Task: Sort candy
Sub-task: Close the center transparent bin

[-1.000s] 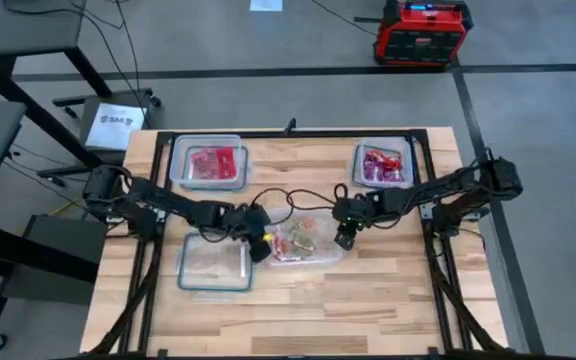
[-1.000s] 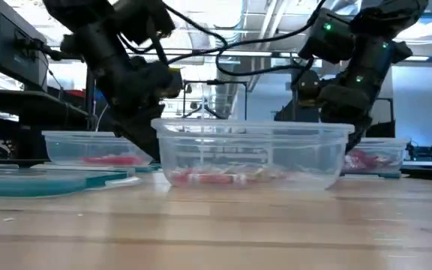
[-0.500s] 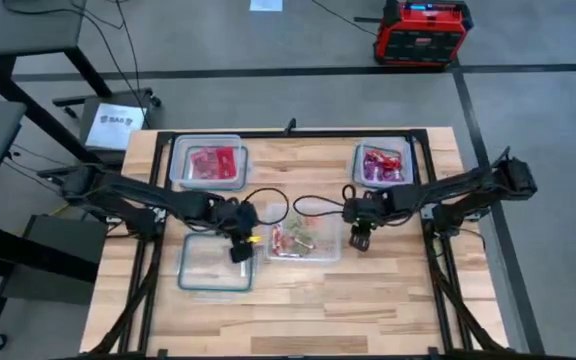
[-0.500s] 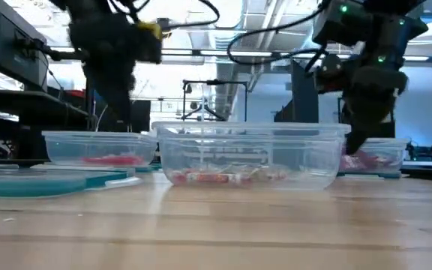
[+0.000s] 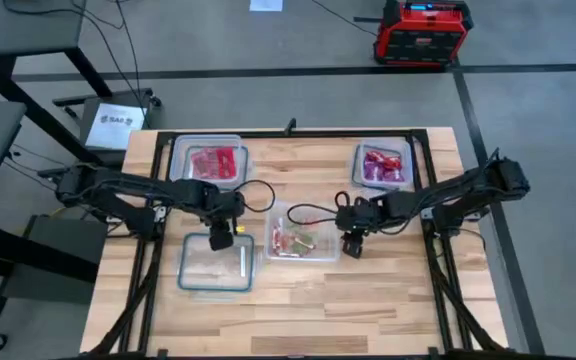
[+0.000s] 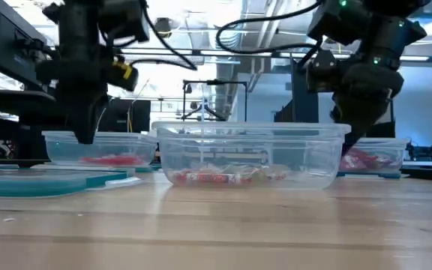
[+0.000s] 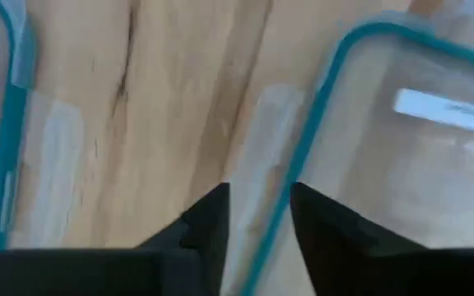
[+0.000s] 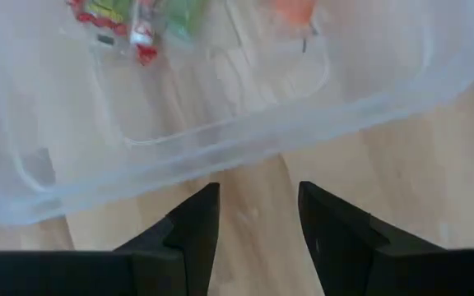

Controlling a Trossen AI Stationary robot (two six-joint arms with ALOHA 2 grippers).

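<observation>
candy point(image 5: 296, 241) lies mixed in the clear tub point(image 5: 320, 252) at mid table; in the low view it shows as red-wrapped bits on the tub floor point(image 6: 223, 177). more red candy sits in the far-left tub point(image 5: 210, 163) and pink/red candy in the far-right tub point(image 5: 380, 165).

left gripper point(image 5: 220, 237) hangs over the far rim of the near-left lid point(image 5: 214, 264), w/ its jaws a narrow gap apart, nothing between them; its wrist cam shows the teal rim point(image 7: 307, 136) right under the fingers point(image 7: 211, 226).

right gripper point(image 5: 352, 245) hovers just beside the mid tub's right wall, jaws partly open, empty, w/ bare table point(image 8: 257, 210) between them.
</observation>
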